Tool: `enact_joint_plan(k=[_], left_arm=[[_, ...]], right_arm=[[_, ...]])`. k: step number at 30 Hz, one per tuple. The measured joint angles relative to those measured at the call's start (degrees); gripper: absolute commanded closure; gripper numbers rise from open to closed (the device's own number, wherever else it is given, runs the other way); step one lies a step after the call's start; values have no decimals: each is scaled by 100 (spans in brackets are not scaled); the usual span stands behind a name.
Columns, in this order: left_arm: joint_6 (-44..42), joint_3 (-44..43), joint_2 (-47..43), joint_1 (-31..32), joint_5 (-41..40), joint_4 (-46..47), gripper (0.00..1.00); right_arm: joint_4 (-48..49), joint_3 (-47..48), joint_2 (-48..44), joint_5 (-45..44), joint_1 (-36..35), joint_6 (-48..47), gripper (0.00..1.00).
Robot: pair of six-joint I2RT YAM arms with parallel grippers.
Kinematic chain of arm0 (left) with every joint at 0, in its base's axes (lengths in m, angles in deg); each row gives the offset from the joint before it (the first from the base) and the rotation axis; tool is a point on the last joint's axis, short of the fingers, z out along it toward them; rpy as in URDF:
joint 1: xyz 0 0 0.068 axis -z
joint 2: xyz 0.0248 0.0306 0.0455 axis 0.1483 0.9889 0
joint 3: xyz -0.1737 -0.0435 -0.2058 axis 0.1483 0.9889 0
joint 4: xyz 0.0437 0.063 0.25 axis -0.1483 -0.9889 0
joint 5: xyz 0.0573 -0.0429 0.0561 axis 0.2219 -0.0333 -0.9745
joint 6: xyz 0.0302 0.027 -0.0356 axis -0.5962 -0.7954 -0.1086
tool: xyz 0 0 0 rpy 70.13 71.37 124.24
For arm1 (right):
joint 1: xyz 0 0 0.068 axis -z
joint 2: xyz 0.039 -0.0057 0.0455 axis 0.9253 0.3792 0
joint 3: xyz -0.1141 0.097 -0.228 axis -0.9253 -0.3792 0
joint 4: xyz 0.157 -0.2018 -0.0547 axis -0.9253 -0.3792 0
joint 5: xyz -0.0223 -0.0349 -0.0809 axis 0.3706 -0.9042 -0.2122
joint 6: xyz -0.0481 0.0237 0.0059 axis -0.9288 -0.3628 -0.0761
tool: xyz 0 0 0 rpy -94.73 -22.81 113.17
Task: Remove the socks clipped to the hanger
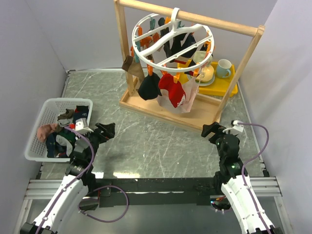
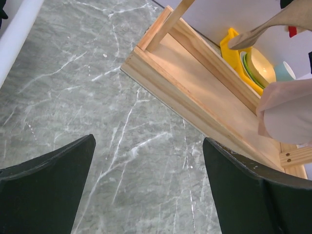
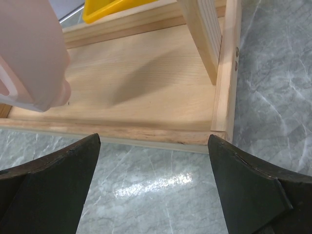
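Both jaws wide, over marble table [image 1: 156,141], near edge of wooden frame [image 1: 146,109]

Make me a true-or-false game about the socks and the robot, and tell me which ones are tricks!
1. A red sock hangs on the hanger. True.
2. The left gripper holds a sock. False: it is open and empty.
3. The white basket has socks inside. True.
4. The cup sits in the basket. False: it stands on the yellow tray behind the wooden frame.
5. The right gripper is shut. False: it is open.
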Motion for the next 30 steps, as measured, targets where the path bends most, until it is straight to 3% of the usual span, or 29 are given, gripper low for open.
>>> enact_joint_plan(k=[30], left_arm=[[0, 0, 109, 0, 50, 13, 0]], right_arm=[[-511, 17, -214, 142, 0, 216, 0]])
